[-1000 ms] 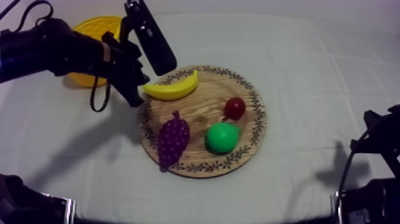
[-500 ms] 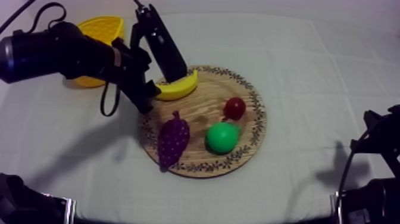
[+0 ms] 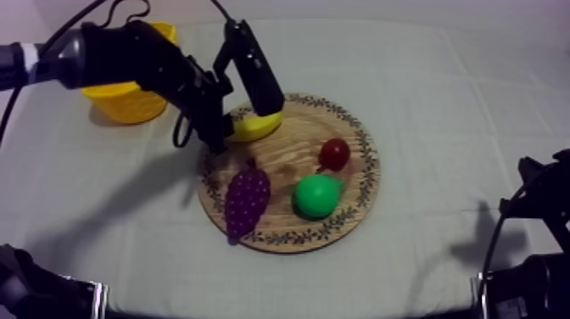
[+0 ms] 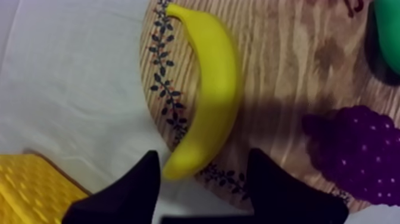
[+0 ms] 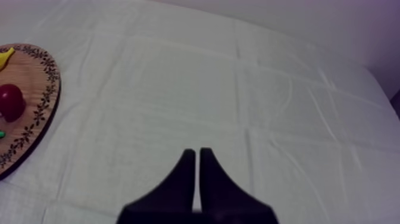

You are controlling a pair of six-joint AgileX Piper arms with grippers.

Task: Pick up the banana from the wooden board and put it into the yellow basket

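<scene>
The yellow banana (image 4: 211,89) lies near the back left rim of the round wooden board (image 3: 365,174). My left gripper (image 4: 202,171) is open above the banana's end that points toward the basket. Its two black fingers (image 4: 144,179) stand apart on either side of that end, not touching it. In the top view the left arm reaches in from the upper left, and the left gripper (image 3: 240,125) covers part of the banana (image 3: 263,129). The yellow basket (image 3: 127,100) stands at the back left. My right gripper (image 5: 197,159) is shut on nothing, low at the right.
On the board also lie a purple bunch of grapes (image 3: 246,197), a green pear (image 3: 316,195) and a small red fruit (image 3: 334,153). The right arm (image 3: 530,254) sits at the lower right edge. Bare cloth spreads between the board and the right arm.
My left arm has swung right from beside the basket to over the banana. More of the basket now shows. The right arm has stayed still.
</scene>
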